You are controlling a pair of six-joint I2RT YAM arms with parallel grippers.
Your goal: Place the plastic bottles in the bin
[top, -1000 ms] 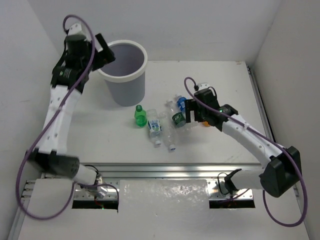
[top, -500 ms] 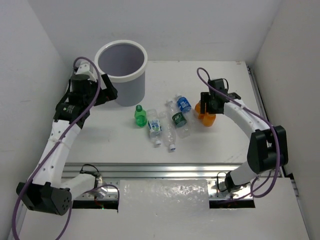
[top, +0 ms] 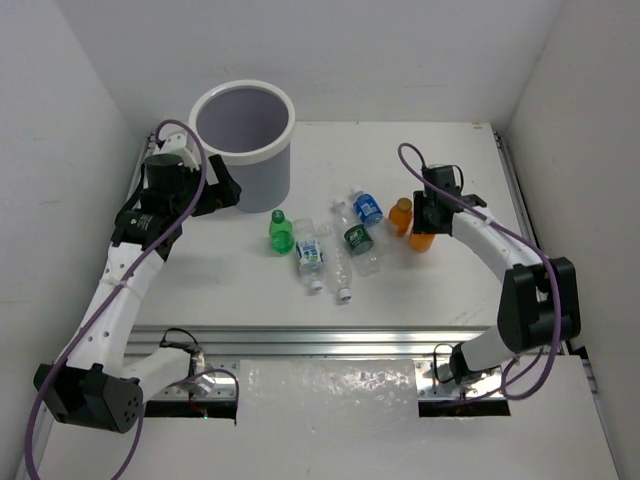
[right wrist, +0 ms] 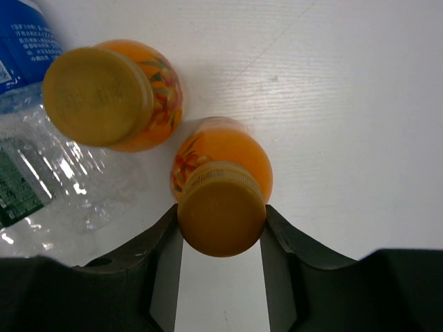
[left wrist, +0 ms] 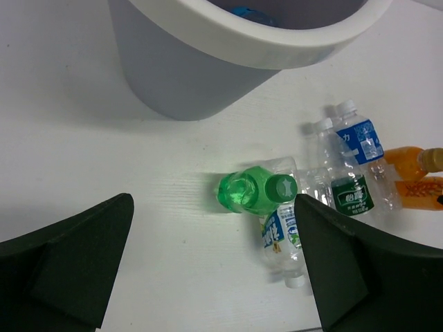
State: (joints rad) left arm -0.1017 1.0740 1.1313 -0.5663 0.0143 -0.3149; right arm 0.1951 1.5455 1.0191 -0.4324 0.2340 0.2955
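The round grey bin (top: 255, 182) with a white rim stands at the back left; its wall (left wrist: 187, 76) fills the top of the left wrist view. An upright green bottle (top: 280, 233) (left wrist: 252, 191) stands in front of it, beside lying clear bottles (top: 310, 255) (left wrist: 282, 235), a dark-green-labelled one (top: 357, 238) and a blue-labelled one (top: 366, 208). My left gripper (top: 215, 190) (left wrist: 214, 200) hangs open beside the bin, left of the green bottle. My right gripper (top: 428, 215) (right wrist: 221, 214) is shut on the cap of an upright orange bottle (right wrist: 221, 169). A second orange bottle (right wrist: 104, 93) (top: 400, 215) stands close beside it.
White walls close in the table on the left, back and right. A metal rail (top: 320, 335) runs along the near edge. Something blue (left wrist: 252, 12) shows inside the bin. Bare table (top: 450, 160) lies behind the right gripper.
My right gripper moved from the clear bottles to the orange pair and closed on one cap. My left arm came down from above the bin to its side.
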